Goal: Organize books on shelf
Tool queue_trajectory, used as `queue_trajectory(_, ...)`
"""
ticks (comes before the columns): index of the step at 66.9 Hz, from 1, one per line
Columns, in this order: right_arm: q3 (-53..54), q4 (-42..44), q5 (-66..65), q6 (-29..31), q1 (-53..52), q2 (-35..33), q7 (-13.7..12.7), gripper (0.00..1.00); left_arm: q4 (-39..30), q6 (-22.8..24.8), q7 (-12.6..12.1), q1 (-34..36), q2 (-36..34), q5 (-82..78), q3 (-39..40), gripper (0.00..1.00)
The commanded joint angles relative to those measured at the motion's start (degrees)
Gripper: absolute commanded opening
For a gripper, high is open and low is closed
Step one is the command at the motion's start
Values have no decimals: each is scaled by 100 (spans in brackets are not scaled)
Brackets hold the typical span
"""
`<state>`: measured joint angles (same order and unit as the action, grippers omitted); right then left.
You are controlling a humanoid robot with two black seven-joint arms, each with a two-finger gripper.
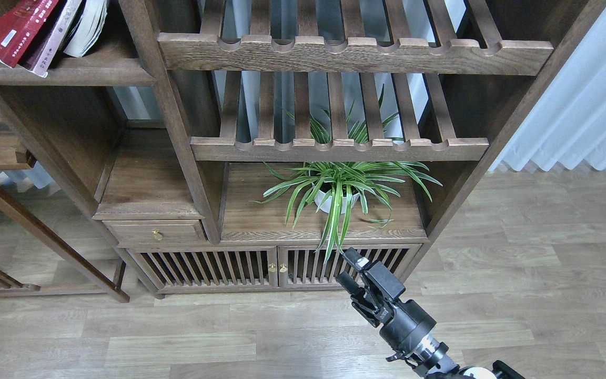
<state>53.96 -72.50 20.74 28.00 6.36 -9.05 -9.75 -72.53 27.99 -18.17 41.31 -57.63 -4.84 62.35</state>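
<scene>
Three books lean to the right on the shelf (66, 76), a dark-brown board at the top left. The red book (8, 26) is leftmost. A book with a pale pinkish spine (53, 37) rests against it. A pale book (88, 26) shows its page edges on the right. Their tops are cut off by the view's edge. My right gripper (350, 268) is open and empty, low in front of the cabinet doors and far from the books. My left gripper is out of view.
Two slatted racks with scalloped rails (355, 52) fill the middle of the unit. A potted spider plant (340, 189) stands on the board below them, just above my right gripper. A lower board with a brass-knobbed drawer (157, 234) is at the left. Slatted cabinet doors (276, 266) stand at floor level.
</scene>
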Motion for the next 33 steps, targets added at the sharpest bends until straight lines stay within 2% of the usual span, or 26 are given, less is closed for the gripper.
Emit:
queue_trajectory(1,-8,-1,0,0,-56,52,0,100,-613,1,24,-1054,67,18,461,73)
queue_trajectory(5,-17,-1,0,0,-64,52,0,100,-771,1,33,-1441,146,18,637,73)
queue_trajectory(20,-35,-1,-9,0,-196,193,0,100,-1105,1,6,-2795,1394,9,1393,76)
queue_trajectory(33,-44,-1,-9,0,-337,228,0,100,-1114,1,-20,-3577,2853,-87,1666,76)
